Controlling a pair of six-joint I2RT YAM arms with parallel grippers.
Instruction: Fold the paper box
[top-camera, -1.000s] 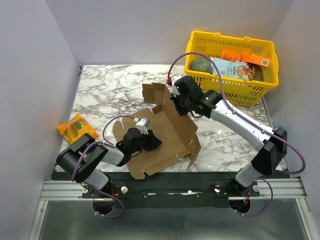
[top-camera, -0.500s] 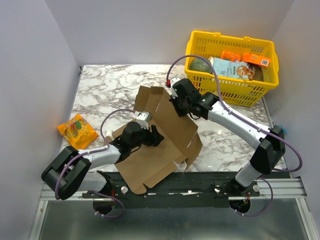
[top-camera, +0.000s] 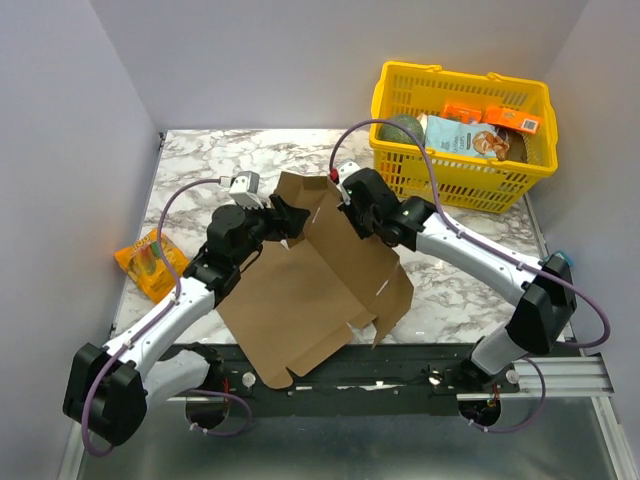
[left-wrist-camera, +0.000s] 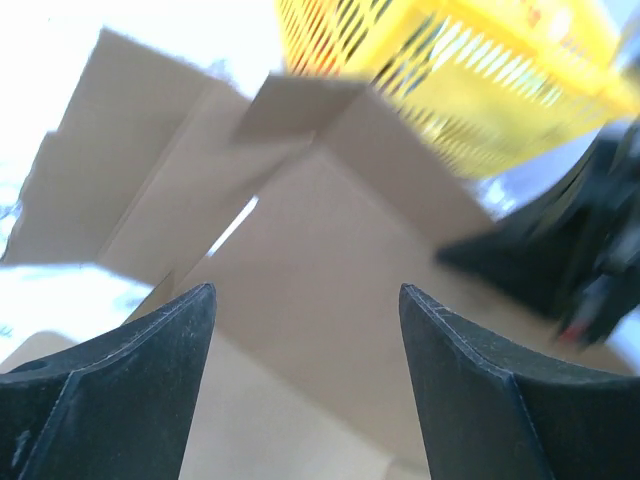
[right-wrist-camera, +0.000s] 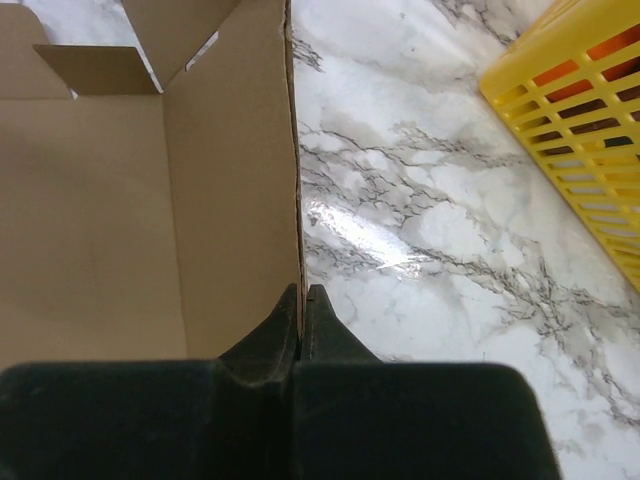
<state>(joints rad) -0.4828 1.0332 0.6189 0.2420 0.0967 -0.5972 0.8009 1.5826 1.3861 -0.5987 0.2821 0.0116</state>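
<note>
L fingers (left-wrist-camera: 120, 390) now apart, released paper box (top-camera: 310, 290).

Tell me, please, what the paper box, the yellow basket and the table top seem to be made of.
The paper box: brown cardboard, matte, unprinted; thin cut edges and die-cut flaps suggest it. Yellow basket: probably moulded plastic, slightly glossy, with a regular lattice wall. Table top: white with grey veins and a glossy highlight; real marble or a printed surface, cannot tell.

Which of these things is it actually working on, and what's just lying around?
In the job: paper box, its edge pinched by the right gripper; left gripper, open.
Lying about: yellow basket; orange snack packet.
</note>
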